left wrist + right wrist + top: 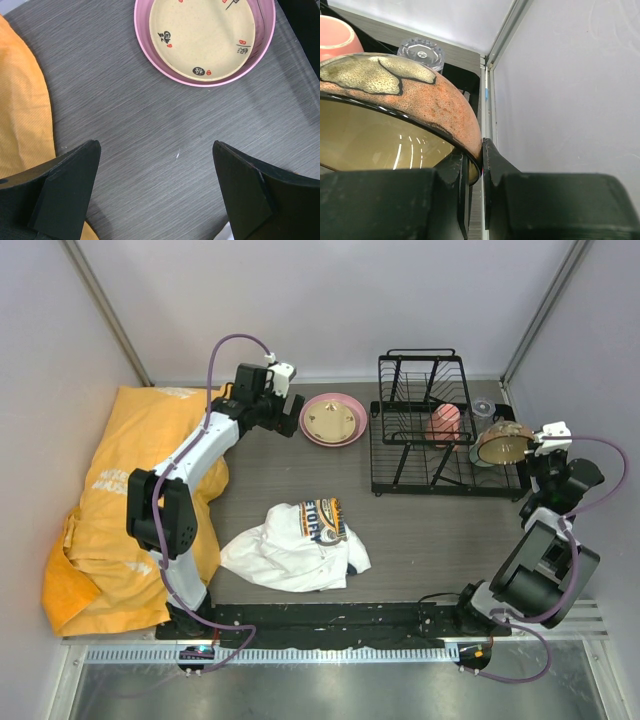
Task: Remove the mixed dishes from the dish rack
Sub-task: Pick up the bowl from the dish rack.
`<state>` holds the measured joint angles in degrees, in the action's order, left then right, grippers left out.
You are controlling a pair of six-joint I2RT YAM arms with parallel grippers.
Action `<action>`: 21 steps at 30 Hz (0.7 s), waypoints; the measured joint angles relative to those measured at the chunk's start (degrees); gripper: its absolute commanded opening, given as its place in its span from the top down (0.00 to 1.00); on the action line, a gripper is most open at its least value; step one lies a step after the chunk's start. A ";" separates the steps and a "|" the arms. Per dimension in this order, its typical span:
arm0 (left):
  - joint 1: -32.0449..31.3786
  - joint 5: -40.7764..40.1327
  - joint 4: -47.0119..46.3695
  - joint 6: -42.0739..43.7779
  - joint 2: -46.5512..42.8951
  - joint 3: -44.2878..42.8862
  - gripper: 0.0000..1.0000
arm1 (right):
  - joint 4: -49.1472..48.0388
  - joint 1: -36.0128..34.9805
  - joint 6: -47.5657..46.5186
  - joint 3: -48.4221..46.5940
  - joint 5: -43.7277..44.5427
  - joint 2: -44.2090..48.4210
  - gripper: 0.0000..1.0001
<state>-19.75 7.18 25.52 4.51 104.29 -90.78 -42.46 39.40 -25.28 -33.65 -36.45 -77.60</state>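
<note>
The black wire dish rack [405, 475] stands at the back right with the pink mug [444, 421] in it and the clear glass [484, 408] at its right end. My right gripper [530, 445] is shut on the rim of the tan bowl [501, 443], held tilted above the rack's right end; the rim is pinched between its fingers [492, 160], with the bowl [405, 95], mug [335, 35] and glass [422, 52] in view. The big pink plate [310, 430] lies on the table left of the rack with the cream patterned plate [334, 421] on it. My left gripper [285, 405] is open just left of them; both plates [202, 30] show ahead of it. The mint-green bowl is hidden.
A white printed T-shirt [298, 540] lies crumpled at the table's middle front. An orange cloth [110, 500] covers the left side, its edge [25, 100] by my left finger. Walls and frame posts close in the back and right, near the right gripper.
</note>
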 measured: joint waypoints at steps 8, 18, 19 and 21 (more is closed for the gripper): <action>0.00 0.39 0.00 -0.02 0.00 0.00 0.00 | 7.15 0.00 -1.03 0.02 -0.59 6.32 0.99; 0.00 1.01 0.00 -0.63 -0.07 0.00 0.00 | 18.14 0.11 -2.67 -1.33 -0.31 11.76 0.99; 0.00 1.03 0.02 -0.74 -0.11 0.00 0.00 | 19.52 0.17 -2.91 -1.90 -0.09 11.91 0.99; 0.00 1.20 0.02 -0.85 -0.31 0.00 0.00 | 22.03 0.28 -3.21 -3.06 0.26 12.39 0.99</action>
<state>-19.75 8.38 25.54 3.66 103.98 -90.78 -20.43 39.68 -28.49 -36.71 -36.18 -65.21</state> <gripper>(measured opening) 0.996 0.149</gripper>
